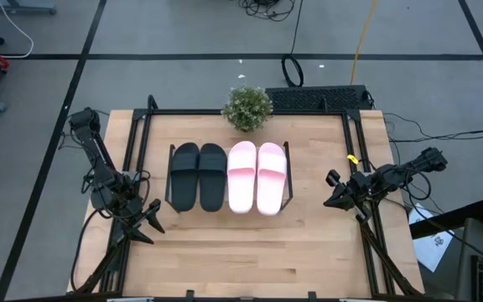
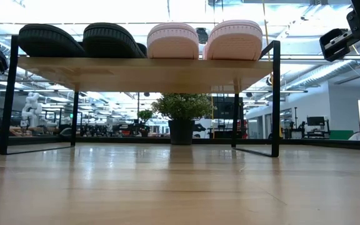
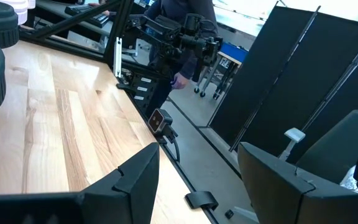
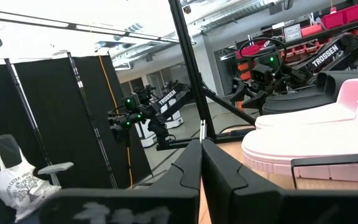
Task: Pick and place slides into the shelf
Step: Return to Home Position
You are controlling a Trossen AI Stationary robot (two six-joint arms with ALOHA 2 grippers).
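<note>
All four slides stand side by side on the shelf (image 1: 288, 172), resting on their soles: the black pair (image 1: 198, 176) on the left, the pale pink pair (image 1: 257, 177) on the right. In the low view their heels show atop the light-wood board (image 2: 142, 64). My left gripper (image 1: 148, 223) is open and empty, left of and nearer than the shelf; its fingers show in its wrist view (image 3: 197, 180). My right gripper (image 1: 333, 200) is shut and empty, right of the shelf; it also shows in its wrist view (image 4: 201, 163), with a pink slide (image 4: 309, 140) beside it.
A small potted plant (image 1: 247, 106) stands at the table's far edge behind the shelf. A black keyboard (image 1: 317, 99) lies beyond the far edge. Bare wood tabletop (image 1: 258, 252) lies in front of the shelf. A black frame runs around the table.
</note>
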